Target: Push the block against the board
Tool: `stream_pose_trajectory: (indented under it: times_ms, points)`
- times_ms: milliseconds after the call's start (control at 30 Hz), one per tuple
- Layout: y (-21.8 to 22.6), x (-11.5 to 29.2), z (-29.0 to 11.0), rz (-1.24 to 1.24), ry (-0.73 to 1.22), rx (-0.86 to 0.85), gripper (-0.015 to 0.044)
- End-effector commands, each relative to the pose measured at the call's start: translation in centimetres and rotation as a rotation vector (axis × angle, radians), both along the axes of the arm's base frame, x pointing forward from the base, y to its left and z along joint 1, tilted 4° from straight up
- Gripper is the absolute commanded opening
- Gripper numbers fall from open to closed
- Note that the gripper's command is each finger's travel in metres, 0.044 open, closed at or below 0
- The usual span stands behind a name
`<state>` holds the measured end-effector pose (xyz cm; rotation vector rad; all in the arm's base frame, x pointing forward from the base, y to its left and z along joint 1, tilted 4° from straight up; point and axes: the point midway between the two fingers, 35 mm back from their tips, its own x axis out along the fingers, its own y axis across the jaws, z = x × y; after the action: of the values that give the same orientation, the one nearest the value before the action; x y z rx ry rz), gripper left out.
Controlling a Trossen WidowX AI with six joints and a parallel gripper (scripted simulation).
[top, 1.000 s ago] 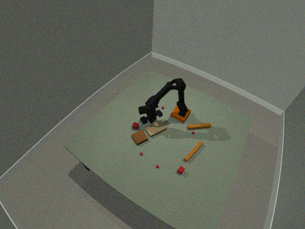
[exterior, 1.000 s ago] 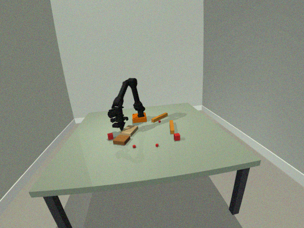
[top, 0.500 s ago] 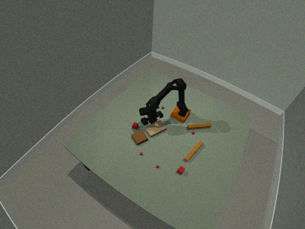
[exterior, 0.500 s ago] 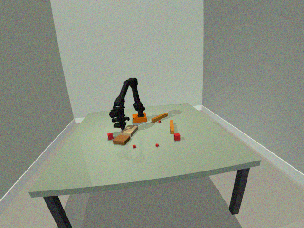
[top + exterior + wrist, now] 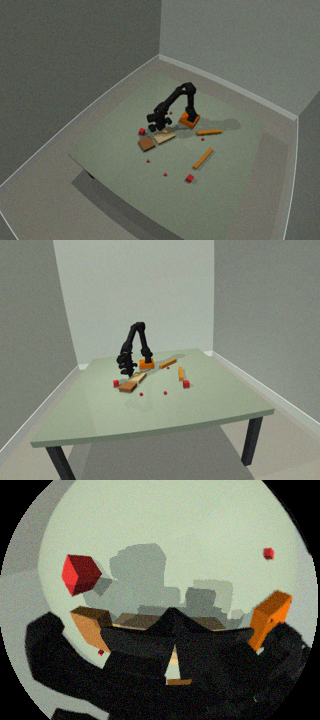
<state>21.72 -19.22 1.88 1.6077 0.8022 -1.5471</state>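
Note:
The square brown block (image 5: 146, 143) (image 5: 127, 386) (image 5: 91, 630) lies flat on the table. The pale wooden board (image 5: 164, 137) (image 5: 138, 377) lies flat beside it, on the side nearer the robot base. In the top view a narrow strip of table shows between them, so they look apart. Whether any edges are even is hard to tell. My gripper (image 5: 160, 129) (image 5: 130, 375) (image 5: 171, 610) is shut and empty. It hangs above the table by the board's far side, away from the orange bars. In the wrist view the fingers hide much of the board.
A red cube (image 5: 141, 131) (image 5: 116, 383) (image 5: 80, 575) stands near the block and board. Two orange bars (image 5: 208, 132) (image 5: 203, 158) (image 5: 168, 363) (image 5: 180, 373) lie on the other side, with another red cube (image 5: 189, 178) (image 5: 186, 384). Several tiny red cubes are scattered around. The orange base (image 5: 189, 119) (image 5: 146, 364) is behind the board.

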Motion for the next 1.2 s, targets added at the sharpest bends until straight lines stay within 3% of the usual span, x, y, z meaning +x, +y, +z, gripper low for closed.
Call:
stream_pose_trajectory:
  times_ms: [0, 933, 1100, 1167]
  points:
    - [0.2, -0.1, -0.2, -0.002, 0.000, 0.009, 0.0000]
    - [-3.7, -2.3, -0.1, -0.002, 0.002, 0.005, 0.0000]
    - [-3.3, -2.5, 5.1, -0.002, 0.002, 0.005, 0.0000]
    - [-3.2, -2.6, 5.4, -0.002, 0.002, 0.005, 0.0000]
